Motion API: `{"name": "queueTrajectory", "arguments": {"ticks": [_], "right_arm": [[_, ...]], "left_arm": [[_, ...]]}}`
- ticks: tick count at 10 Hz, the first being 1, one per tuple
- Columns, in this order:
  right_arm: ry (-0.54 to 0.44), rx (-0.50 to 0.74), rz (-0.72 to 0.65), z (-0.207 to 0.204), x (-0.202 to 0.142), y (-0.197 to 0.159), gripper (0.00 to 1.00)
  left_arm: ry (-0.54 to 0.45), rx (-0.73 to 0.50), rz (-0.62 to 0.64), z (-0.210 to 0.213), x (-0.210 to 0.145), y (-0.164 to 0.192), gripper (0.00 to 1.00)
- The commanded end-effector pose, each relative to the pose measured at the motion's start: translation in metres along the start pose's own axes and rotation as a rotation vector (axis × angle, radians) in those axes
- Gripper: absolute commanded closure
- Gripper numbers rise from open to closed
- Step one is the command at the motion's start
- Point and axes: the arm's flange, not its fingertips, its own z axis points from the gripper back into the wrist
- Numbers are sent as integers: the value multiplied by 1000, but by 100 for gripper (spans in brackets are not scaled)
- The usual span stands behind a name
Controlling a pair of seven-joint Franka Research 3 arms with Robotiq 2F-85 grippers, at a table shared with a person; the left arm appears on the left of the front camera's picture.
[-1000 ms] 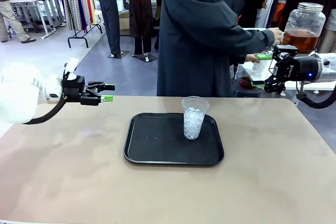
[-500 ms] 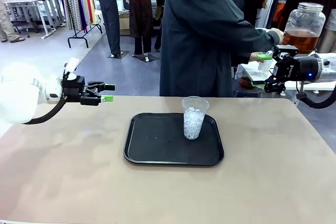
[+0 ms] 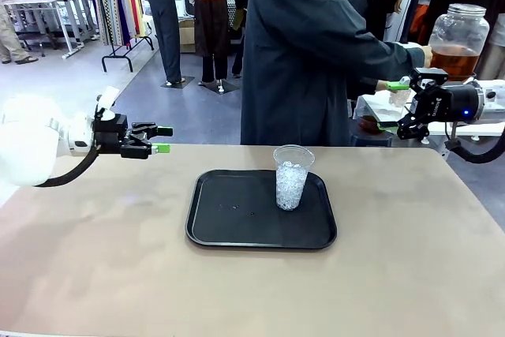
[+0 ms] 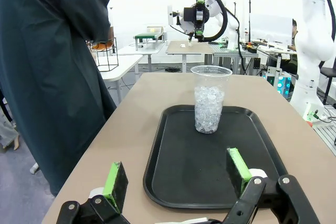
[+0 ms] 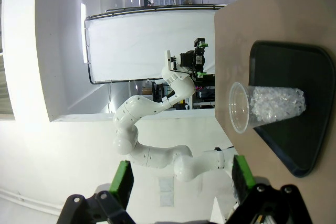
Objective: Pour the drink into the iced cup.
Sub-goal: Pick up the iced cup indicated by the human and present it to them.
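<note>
A clear plastic cup full of ice stands upright at the back right of a black tray. The amber drink fills the lower part of a large glass jar with a metal lid, on a side table beyond the far right corner. A person's hand is at the jar. My right gripper hangs open just left of the jar, holding nothing. My left gripper hovers open at the far left edge, well away from the cup. The cup and tray lie ahead of my open left gripper; the cup lies sideways in the right wrist view beyond my open right gripper.
A person in a dark coat stands at the far side, turned towards the side table. The tan table is bare around the tray. Clothes racks and other people stand in the background.
The person has shifted slightly to the right, with the hand closer to the jar. Both arms, the cup and the tray have stayed put.
</note>
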Motion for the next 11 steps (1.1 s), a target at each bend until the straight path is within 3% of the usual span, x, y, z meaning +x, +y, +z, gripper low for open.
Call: {"name": "queueTrajectory", "arguments": {"ticks": [1, 11], "right_arm": [[0, 0, 3, 0, 0, 1, 0], [0, 0, 3, 0, 0, 1, 0]], "left_arm": [[0, 2, -6, 0, 2, 2, 0], [0, 2, -6, 0, 2, 2, 0]]}}
